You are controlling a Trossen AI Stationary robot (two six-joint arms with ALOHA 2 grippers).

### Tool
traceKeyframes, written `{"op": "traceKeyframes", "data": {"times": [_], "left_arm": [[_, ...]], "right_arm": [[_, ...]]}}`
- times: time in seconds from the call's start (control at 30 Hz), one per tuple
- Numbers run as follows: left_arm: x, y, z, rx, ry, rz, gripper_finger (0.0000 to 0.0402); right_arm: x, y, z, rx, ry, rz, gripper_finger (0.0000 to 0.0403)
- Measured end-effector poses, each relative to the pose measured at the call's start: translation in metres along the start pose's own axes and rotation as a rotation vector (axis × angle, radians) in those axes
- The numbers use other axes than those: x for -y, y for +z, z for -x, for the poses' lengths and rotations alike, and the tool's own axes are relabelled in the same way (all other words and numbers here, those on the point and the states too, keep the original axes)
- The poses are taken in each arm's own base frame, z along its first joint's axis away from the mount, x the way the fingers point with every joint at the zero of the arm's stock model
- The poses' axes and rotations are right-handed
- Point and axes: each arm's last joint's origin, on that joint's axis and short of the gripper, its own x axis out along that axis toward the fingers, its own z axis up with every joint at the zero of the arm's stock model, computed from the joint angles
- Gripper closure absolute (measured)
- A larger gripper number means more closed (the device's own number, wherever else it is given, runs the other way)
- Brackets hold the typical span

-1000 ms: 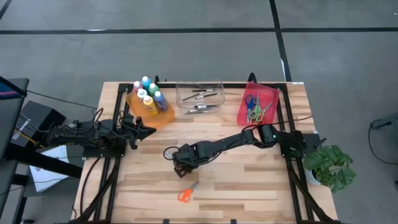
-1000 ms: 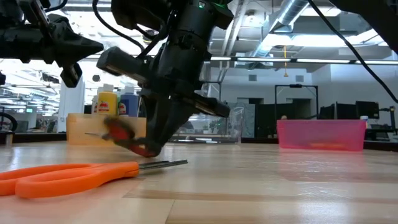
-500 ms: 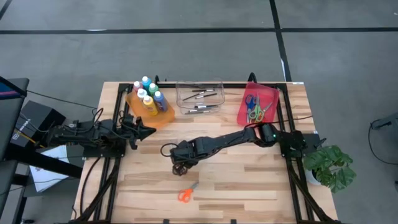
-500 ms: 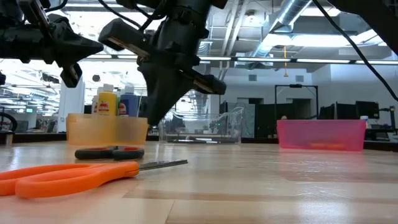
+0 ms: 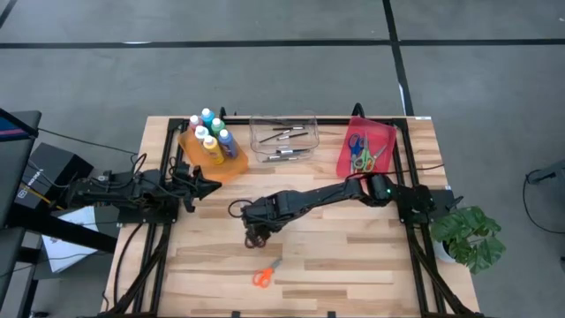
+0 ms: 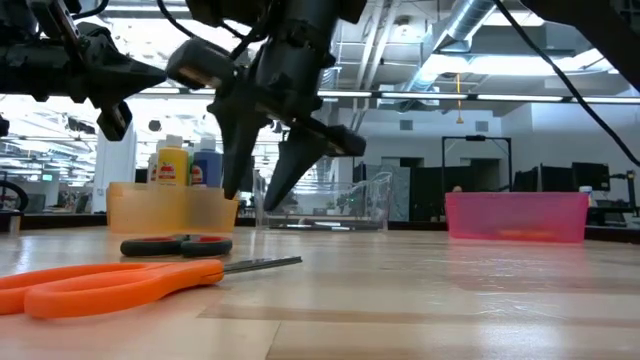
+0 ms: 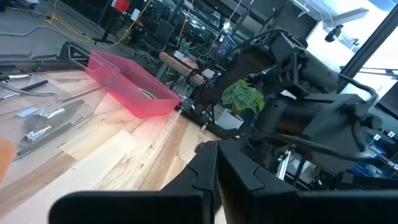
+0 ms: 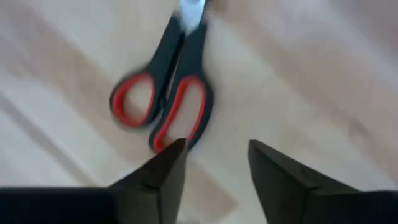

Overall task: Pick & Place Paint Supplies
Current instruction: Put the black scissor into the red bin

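The right pincer [image 6: 262,190] hangs partly open above the red scissors [image 8: 166,102], ready to drop down and grab.

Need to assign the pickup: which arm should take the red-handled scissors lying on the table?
Right. Its hand hangs open directly above the red-handled scissors, which lie flat on the table. The left hand sits back near the orange bin, farther away.
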Motion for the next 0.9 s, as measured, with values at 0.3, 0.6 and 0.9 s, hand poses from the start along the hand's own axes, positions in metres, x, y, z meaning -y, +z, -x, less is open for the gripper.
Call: {"op": "traceKeyframes", "data": {"times": [0.3,0.6,0.9], "left_arm": [[0.000,0.000,0.000,0.000,0.000,0.000,0.0396],[0.000,0.000,0.000,0.000,0.000,0.000,0.0396],[0.000,0.000,0.000,0.002,0.000,0.000,0.0396]], "right_arm": [[0.001,-0.008,-0.022,0.084,0.001,-0.043,0.0221],[0.004,-0.024,-0.044,0.062,0.010,-0.038,0.0250],[0.027,-0.029,-0.048,-0.053,-0.192,-0.068,0.0292]]}}
